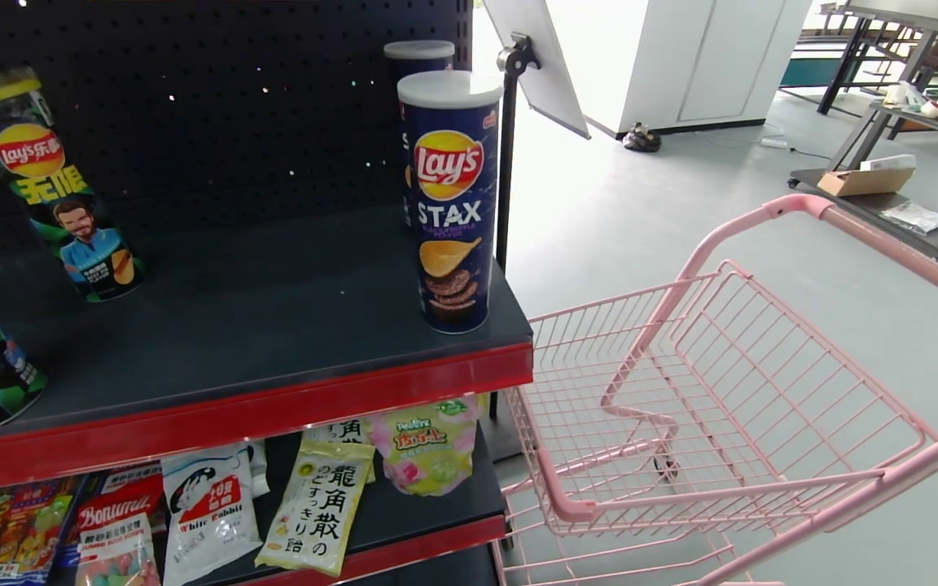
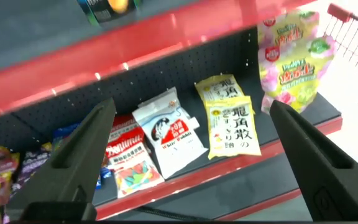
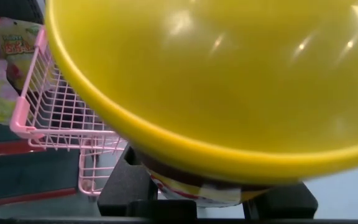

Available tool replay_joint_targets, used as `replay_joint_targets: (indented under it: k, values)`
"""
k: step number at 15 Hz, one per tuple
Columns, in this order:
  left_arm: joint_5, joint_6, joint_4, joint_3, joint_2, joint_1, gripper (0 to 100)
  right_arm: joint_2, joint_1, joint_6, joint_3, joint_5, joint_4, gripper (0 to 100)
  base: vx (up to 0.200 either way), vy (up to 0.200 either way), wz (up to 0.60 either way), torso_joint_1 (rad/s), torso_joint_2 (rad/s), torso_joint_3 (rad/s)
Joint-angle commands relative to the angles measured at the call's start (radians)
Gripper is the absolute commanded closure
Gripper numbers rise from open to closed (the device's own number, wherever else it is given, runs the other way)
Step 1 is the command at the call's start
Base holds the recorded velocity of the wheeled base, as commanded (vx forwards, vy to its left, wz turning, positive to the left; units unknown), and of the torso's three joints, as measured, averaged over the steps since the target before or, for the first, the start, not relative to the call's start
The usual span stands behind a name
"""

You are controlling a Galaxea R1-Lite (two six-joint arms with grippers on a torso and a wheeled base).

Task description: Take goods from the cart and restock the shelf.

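While the left pincer (image 2: 191, 106) hangs spread wide facing the snack bags (image 2: 166, 132) below the red-edged shelf (image 2: 135, 53), the right pincer (image 3: 204, 194) is pinching a yellow-lidded chip can (image 3: 229, 74) near the pink cart (image 3: 42, 118). Up on the shelf, a blue Stax can (image 1: 451, 203) stands upright at the near right corner, cart just beside

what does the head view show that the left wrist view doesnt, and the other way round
Head view only: the blue can seen whole on the upper shelf, and the open basket of the pink cart. Left wrist view only: the left gripper, open, in front of the lower shelf. Both: the white bag, yellow bag and pink-green bag on the lower shelf, plus a corner of the cart.
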Motion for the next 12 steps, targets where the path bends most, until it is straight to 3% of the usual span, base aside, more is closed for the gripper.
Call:
replay_joint_targets:
  k: [1, 7, 11, 12]
  values:
    - [0.001, 0.001, 0.0, -0.003, 0.003, 0.0, 0, 0.005, 0.001, -0.001, 0.0, -0.001, -0.001, 100, 0.0, 0.0, 0.0, 0.188, -0.55, -0.373]
    - [0.001, 0.002, 0.0, -0.002, 0.001, 0.0, 0, 0.009, 0.001, -0.001, 0.0, 0.001, -0.001, 100, 0.0, 0.0, 0.0, 0.21, -0.57, -0.369]
    - [0.001, 0.001, 0.0, 0.0, 0.001, 0.0, 0, 0.013, 0.001, -0.002, 0.008, -0.001, -0.003, 100, 0.0, 0.0, 0.0, 0.054, -0.13, -0.085]
    - [0.001, 0.001, 0.0, 0.0, 0.001, 0.0, 0, 0.014, -0.001, -0.002, 0.008, -0.002, -0.004, 100, 0.0, 0.0, 0.6, 0.007, -0.01, -0.017]
